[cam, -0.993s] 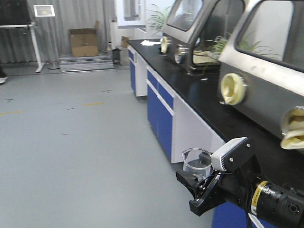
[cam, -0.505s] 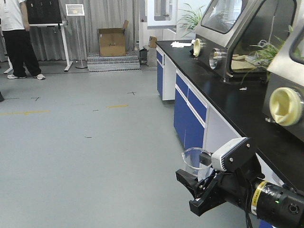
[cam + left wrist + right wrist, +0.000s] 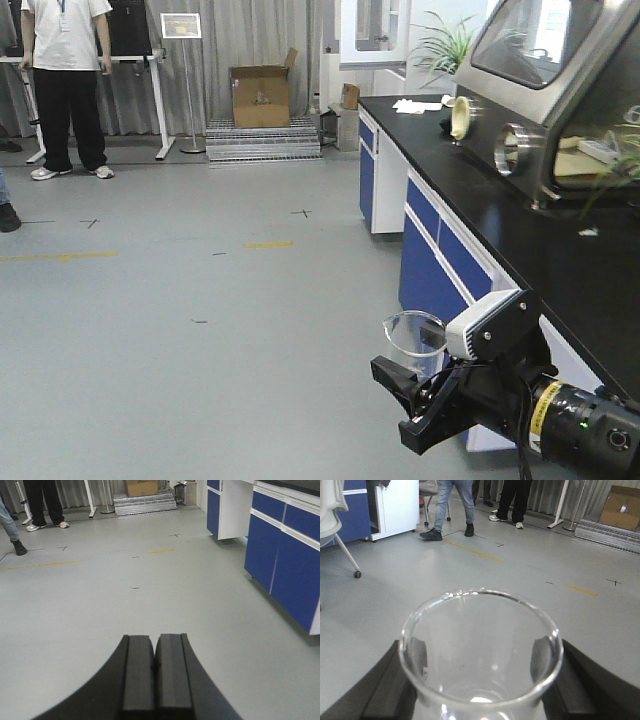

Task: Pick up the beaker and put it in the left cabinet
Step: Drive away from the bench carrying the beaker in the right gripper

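The beaker point(image 3: 414, 335) is a small clear glass cylinder with a spout, held upright above the grey floor. My right gripper point(image 3: 402, 406) is shut on it, one black finger on each side of the beaker. In the right wrist view the beaker point(image 3: 480, 645) fills the lower middle, with the right gripper point(image 3: 479, 655) clamped around it. My left gripper point(image 3: 155, 640) is shut, its two pads pressed together with nothing between them, pointing over bare floor. The left cabinet shows at the upper left of the right wrist view.
A black-topped lab bench with blue doors point(image 3: 440, 250) runs along the right, with steel glove boxes point(image 3: 540, 90) on it. A person point(image 3: 65, 80) stands at the far left beside a sign stand point(image 3: 185, 60). A cardboard box point(image 3: 260, 95) sits at the back. More legs point(image 3: 452, 505) show in the right wrist view.
The whole front view has swung: the bench and glove boxes slid to the right and the standing person came into view at the left. The beaker stays held in the right gripper.
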Robot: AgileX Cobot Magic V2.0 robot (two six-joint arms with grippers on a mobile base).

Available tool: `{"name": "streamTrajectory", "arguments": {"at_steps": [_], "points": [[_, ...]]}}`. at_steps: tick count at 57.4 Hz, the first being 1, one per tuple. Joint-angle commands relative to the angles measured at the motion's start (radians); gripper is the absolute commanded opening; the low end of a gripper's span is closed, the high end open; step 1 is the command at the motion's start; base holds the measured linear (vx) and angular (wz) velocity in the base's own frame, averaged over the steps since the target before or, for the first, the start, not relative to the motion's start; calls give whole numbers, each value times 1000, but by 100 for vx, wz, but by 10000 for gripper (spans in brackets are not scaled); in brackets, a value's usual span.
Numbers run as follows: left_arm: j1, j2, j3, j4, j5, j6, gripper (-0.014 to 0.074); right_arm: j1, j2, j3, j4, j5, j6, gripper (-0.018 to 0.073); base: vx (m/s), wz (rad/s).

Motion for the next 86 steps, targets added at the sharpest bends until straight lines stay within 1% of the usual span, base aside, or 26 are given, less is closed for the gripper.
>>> {"name": "streamTrajectory", "arguments": {"at_steps": [1,44,86], "points": [[-7,-17,-9,-2,-83,-3,4,0,-38,-30,24,-68,3,-4,60,11],[-7,-17,-9,-2,-83,-3,4,-1,-38,-30,26,-68,3,-4,64,16],[-7,-17,-9,-2,-83,-3,4,-1,-38,-30,26,-68,3,-4,72,18]]}}
